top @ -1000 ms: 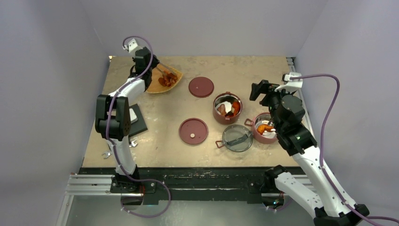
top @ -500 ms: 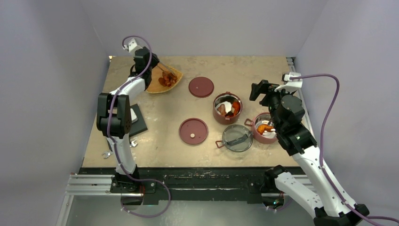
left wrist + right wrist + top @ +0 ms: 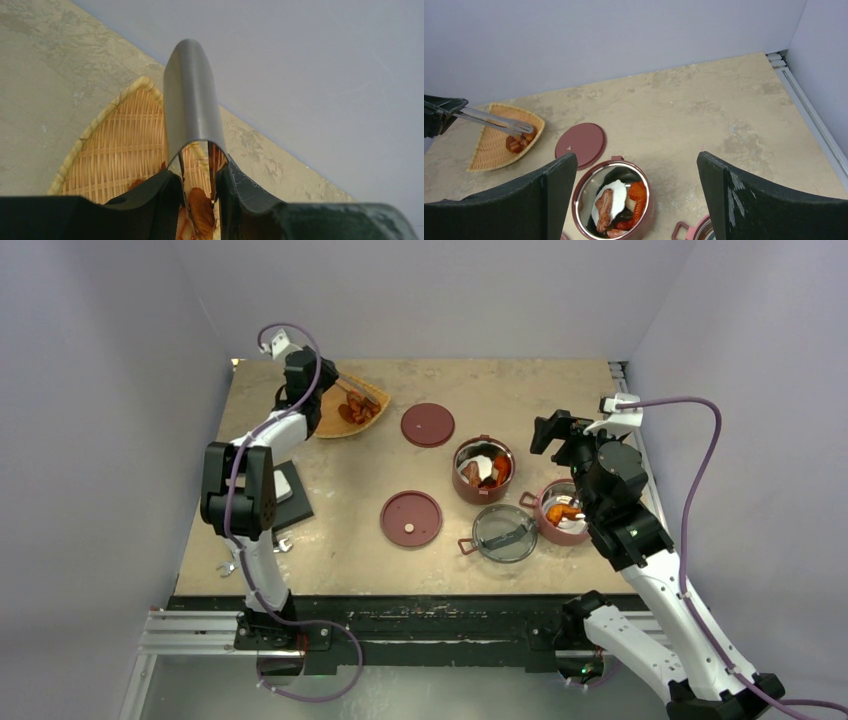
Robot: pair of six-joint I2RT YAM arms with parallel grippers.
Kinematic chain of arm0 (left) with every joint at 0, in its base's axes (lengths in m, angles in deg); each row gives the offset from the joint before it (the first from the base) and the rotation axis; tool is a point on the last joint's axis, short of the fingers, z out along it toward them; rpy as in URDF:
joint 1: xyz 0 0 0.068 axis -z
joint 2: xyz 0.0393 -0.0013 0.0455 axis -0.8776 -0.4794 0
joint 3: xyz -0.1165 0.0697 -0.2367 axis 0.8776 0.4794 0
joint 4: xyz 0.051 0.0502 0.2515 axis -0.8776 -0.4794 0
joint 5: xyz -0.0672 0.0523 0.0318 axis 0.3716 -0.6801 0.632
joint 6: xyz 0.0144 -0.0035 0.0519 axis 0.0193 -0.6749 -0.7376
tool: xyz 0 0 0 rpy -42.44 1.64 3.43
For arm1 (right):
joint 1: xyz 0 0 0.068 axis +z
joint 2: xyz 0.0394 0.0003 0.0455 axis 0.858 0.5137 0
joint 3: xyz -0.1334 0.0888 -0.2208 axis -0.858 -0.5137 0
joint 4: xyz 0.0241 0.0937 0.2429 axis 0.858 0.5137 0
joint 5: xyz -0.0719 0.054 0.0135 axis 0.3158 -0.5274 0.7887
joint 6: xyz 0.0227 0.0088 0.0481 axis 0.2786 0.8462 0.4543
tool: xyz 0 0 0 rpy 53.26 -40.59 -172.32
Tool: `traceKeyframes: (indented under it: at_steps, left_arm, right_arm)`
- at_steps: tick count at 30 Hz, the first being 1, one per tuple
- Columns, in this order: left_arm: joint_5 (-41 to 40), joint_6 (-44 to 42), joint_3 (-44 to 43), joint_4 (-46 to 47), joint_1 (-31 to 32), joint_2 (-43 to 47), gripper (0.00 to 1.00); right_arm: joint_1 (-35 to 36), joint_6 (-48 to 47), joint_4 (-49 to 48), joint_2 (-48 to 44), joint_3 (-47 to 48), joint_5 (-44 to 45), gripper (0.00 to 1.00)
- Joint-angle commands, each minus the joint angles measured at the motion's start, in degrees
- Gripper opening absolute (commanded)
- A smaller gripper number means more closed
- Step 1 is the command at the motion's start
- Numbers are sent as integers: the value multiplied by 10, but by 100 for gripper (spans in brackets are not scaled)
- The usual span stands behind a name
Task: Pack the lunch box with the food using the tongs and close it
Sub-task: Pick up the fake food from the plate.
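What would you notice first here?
The left gripper holds silver tongs over food pieces on a woven tray at the far left. One dark-red bowl of food sits open right of centre, a second bowl beside it, the right gripper wide open nearby.

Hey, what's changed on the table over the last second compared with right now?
The left gripper, clamped on the tongs, barely moved in the top view, its tips still over the food on the orange tray. Nothing was let go. The right gripper, bowls and lids stayed put.
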Motion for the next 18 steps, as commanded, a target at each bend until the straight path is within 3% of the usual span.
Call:
traceKeyframes:
  at_steps: [1, 8, 18]
  left_arm:
    - [-7, 11, 27, 43, -5, 76, 15]
    - [-7, 15, 83, 62, -12, 136, 14]
    - [69, 46, 163, 77, 19, 261, 15]
  right_arm:
    - [-2, 1, -15, -8, -3, -10, 93]
    - [-2, 5, -15, -12, -3, -11, 93]
    - [-2, 1, -22, -22, 7, -5, 93]
